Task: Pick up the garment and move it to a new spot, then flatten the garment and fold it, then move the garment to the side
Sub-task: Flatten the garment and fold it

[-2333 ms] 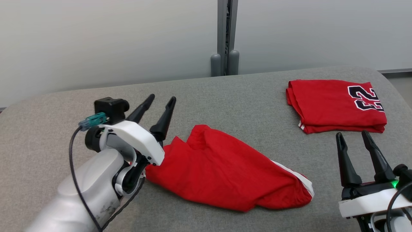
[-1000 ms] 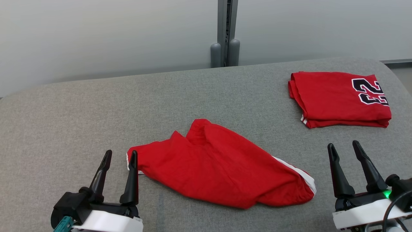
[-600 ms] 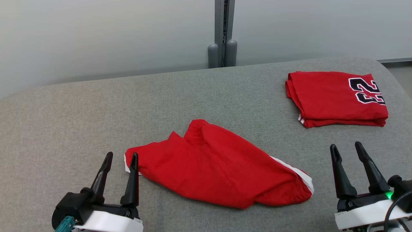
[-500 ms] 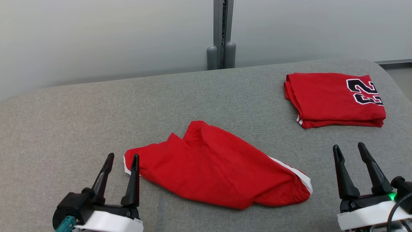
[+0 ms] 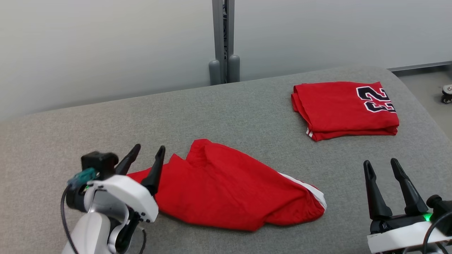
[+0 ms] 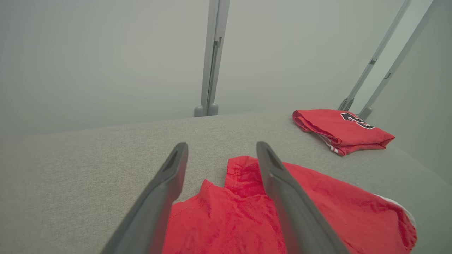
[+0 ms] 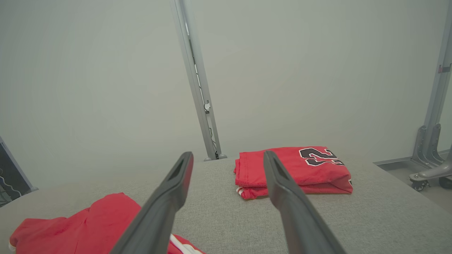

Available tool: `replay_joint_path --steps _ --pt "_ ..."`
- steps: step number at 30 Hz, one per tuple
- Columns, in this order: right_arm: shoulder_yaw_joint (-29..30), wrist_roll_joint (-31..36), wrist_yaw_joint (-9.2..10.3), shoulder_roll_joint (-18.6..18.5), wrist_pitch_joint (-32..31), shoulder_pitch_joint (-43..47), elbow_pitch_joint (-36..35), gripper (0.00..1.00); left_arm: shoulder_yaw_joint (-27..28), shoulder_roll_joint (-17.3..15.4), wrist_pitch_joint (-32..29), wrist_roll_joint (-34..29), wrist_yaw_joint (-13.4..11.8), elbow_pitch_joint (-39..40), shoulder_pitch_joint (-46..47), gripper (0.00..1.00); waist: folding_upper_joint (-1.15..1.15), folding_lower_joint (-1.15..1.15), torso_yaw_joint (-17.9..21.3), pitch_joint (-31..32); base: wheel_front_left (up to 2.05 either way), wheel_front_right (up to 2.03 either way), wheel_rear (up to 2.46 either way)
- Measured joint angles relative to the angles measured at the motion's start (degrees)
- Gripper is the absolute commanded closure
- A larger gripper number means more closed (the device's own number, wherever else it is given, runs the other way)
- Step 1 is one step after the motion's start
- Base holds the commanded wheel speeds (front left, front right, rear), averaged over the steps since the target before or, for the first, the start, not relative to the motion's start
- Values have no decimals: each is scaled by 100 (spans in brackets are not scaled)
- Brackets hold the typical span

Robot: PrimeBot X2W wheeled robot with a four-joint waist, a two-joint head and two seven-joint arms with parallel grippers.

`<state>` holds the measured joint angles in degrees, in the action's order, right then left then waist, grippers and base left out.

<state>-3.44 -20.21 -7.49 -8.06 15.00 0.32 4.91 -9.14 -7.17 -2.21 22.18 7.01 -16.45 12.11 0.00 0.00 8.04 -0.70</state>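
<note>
Two grippers and two red garments are counted over one grey bench (image 5: 247, 106). At the left, the left gripper (image 5: 150, 146) is held over the left end of the crumpled garment (image 5: 229, 190), its jaws spread apart with nothing clamped; whether cloth is touched cannot be told. This white-striped crumpled garment is spread across the middle of the bench, toward the near edge. One grey post (image 5: 223, 38) is seen behind the bench. Toward the far right, the folded garment (image 5: 342, 109), marked with black numerals, is laid flat. At the near right, the right gripper (image 5: 380, 162) is held with jaws apart and empty, clear of both garments.
</note>
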Motion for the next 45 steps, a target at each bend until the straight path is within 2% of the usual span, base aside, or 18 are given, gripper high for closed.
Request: replay_joint_path --steps 3,9,14,24,31,37,45 --pt "-11 0 0 15 0 -26 9 0 -175 -18 -706 324 21 -227 469 0 0 0 95 15 0 0 0" --pt "-69 -1 0 48 0 -147 35 0 -713 -299 -1936 1051 25 -868 1246 0 0 0 365 31 0 0 0" --pt "-151 -16 0 55 0 -264 63 0 -1004 -441 -2562 1679 33 -1503 1817 0 0 0 685 -16 0 0 0" --pt "-339 -111 0 138 0 -661 9 0 -1204 -532 -3477 1967 27 -2611 2825 0 0 0 1046 -525 0 0 0" --pt "-459 -165 0 199 0 -868 25 0 -1089 -627 -3591 1990 -157 -3233 3259 0 0 0 1295 -783 0 0 0" --pt "-420 -187 0 214 0 -907 33 0 -1059 -611 -3838 2189 -97 -3689 3398 0 0 0 1463 -941 0 0 0" --pt "-426 -187 0 246 0 -924 55 0 -1166 -595 -3990 2320 -4 -3900 3517 0 0 0 1464 -956 0 0 0"
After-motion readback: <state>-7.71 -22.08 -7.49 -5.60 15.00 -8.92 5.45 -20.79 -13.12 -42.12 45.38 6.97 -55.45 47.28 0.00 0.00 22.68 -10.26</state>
